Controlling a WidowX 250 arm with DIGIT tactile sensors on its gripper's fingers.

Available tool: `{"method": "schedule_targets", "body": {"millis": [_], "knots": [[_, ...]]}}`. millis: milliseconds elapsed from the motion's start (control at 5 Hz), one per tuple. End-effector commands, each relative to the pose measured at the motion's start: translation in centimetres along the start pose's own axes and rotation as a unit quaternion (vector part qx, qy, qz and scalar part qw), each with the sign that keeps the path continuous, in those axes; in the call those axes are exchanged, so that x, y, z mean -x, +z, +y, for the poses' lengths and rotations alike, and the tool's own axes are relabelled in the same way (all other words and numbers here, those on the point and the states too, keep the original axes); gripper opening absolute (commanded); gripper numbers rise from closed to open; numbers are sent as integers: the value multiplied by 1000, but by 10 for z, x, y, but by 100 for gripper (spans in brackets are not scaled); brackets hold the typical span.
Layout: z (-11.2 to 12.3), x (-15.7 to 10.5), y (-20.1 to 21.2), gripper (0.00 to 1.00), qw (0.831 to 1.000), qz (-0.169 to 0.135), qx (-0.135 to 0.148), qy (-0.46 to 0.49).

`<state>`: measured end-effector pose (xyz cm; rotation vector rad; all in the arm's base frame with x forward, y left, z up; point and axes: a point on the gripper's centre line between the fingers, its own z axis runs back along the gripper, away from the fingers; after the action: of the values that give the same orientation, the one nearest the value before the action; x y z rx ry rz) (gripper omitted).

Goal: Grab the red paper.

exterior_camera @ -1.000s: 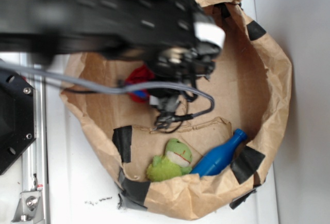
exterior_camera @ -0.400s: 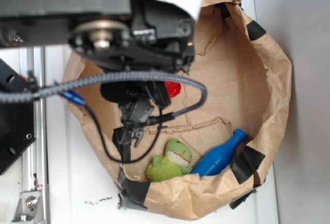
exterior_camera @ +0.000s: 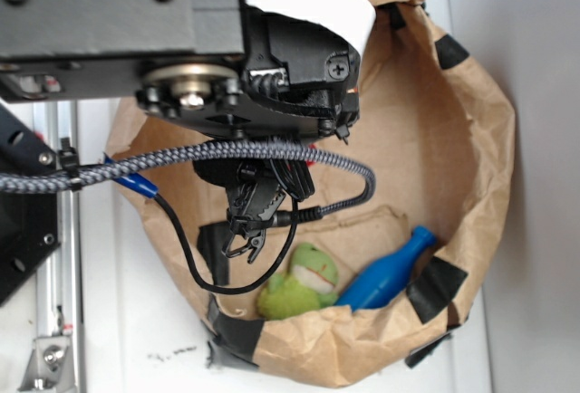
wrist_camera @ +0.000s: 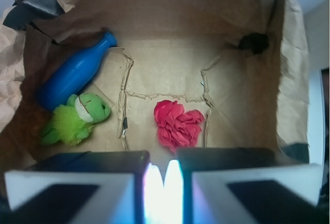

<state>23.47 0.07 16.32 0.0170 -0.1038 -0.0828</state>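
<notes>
The red paper (wrist_camera: 178,125), a crumpled rose-like wad, lies on the floor of the brown paper bag (wrist_camera: 294,79) in the wrist view. It sits just beyond my gripper (wrist_camera: 163,170) and slightly to its right, apart from it. The two black fingers (wrist_camera: 103,164) stand close together with only a thin bright slit between them, and nothing is held. In the exterior view my arm (exterior_camera: 254,67) hangs over the bag's left half and hides the red paper.
A green plush frog (wrist_camera: 77,121) (exterior_camera: 299,282) and a blue bottle (wrist_camera: 75,72) (exterior_camera: 390,271) lie side by side at one end of the bag. The bag's crumpled walls (exterior_camera: 489,139) rise all around, patched with black tape (exterior_camera: 439,280).
The arm has risen nearer the exterior camera. The red paper showed beside it earlier and is now covered. Frog and bottle have not moved.
</notes>
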Motion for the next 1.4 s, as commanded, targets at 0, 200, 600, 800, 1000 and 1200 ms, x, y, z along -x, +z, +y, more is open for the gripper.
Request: {"method": "schedule_targets", "body": {"millis": [0, 200, 600, 800, 1000, 1200], "knots": [[-7, 1, -44, 100, 997, -17, 2, -76], [-4, -4, -70, 100, 992, -27, -10, -124], [6, -17, -84, 100, 987, -23, -17, -157], [10, -19, -86, 100, 989, -16, -19, -149], [14, -21, -91, 100, 989, -9, -21, -144], [15, -17, -95, 100, 989, -8, -31, -146]]}}
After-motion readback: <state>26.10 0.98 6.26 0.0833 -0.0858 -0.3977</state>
